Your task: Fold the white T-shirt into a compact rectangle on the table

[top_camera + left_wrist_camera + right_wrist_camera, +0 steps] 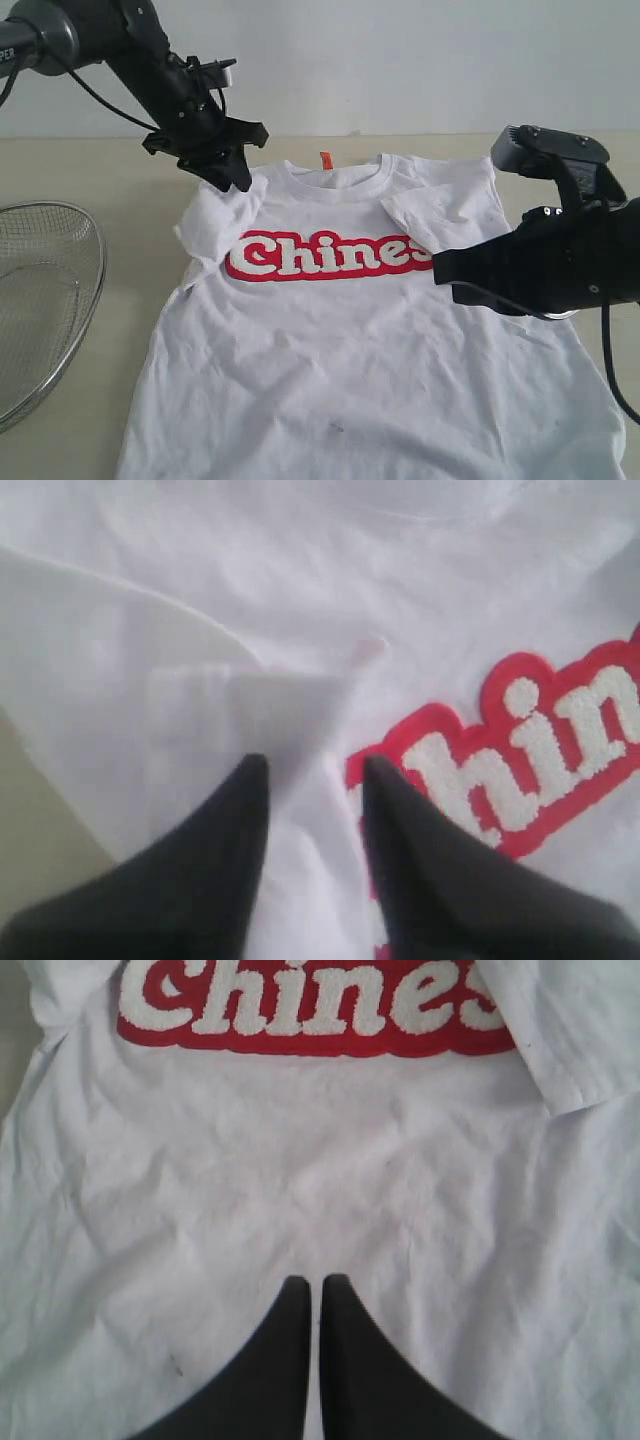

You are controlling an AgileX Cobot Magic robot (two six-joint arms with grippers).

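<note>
Shirt (pixel 350 360) lies flat, face up, mid desk (pixel 90 170), collar toward the far edge. Both sleeves (pixel 425 215) are folded in. Our left jaws stand open and empty over one sleeve (pixel 212 228). Our right jaws are closed and empty. Next, we think, a long side needs grabbing and folding in.

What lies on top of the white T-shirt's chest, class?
Both short sleeves lie folded inward onto the white T-shirt. One sleeve hides the end of the red lettering; any letters past "Chines" cannot be seen.
</note>
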